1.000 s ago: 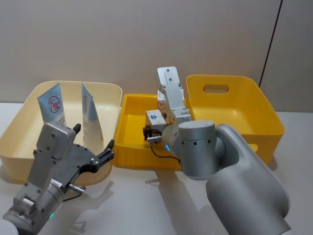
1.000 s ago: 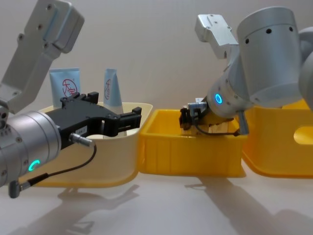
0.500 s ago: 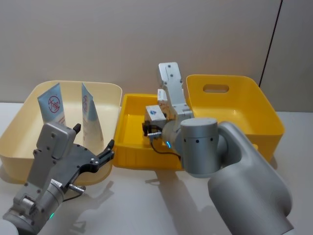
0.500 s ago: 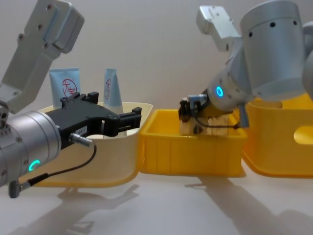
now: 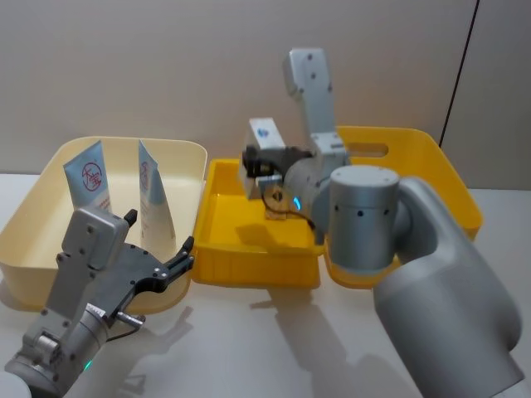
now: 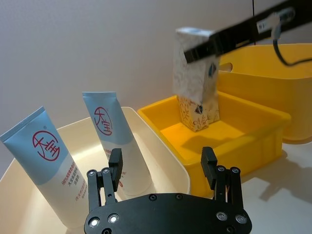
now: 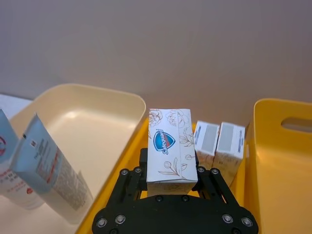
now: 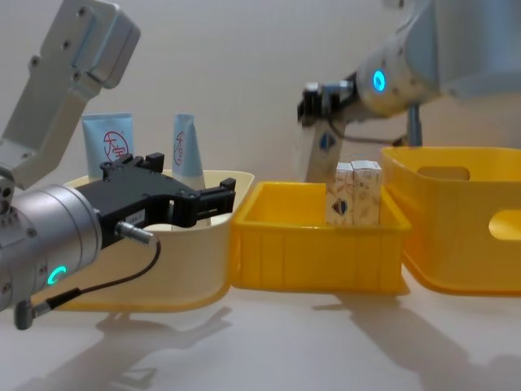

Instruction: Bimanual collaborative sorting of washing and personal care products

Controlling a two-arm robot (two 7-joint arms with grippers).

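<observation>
Our right tool [image 7: 171,168] is closed on a whitish carton [image 7: 171,148] with a blue shield mark and flower print, one finger pressed to each of its side faces. It holds the carton upright over the small yellow tray [image 5: 249,269]. In the chest view the carton's top sits higher than anything in the tray, while its lower end is in view above the tray's front rim.

Two more cartons [image 8: 354,193] stand upright in that tray, touching side by side near the end next to the larger yellow bin [image 5: 452,186]. The held carton is just beside them, towards the cream bin [image 5: 124,141].

Our left tool [image 5: 159,230] hangs at the near wall of the cream bin with its fingers spread wide and gripping nothing. Ahead of it, inside the cream bin, two pale blue tubes stand with their flat ends up and lean back, each with a red circle logo. One tube [image 5: 90,178] is further left and the other [image 5: 153,199] is nearer the yellow tray, with a gap between them.

All three containers rest on the pale desk [image 5: 232,348] — cream bin on the left, tray in the middle, larger bin on the right.
</observation>
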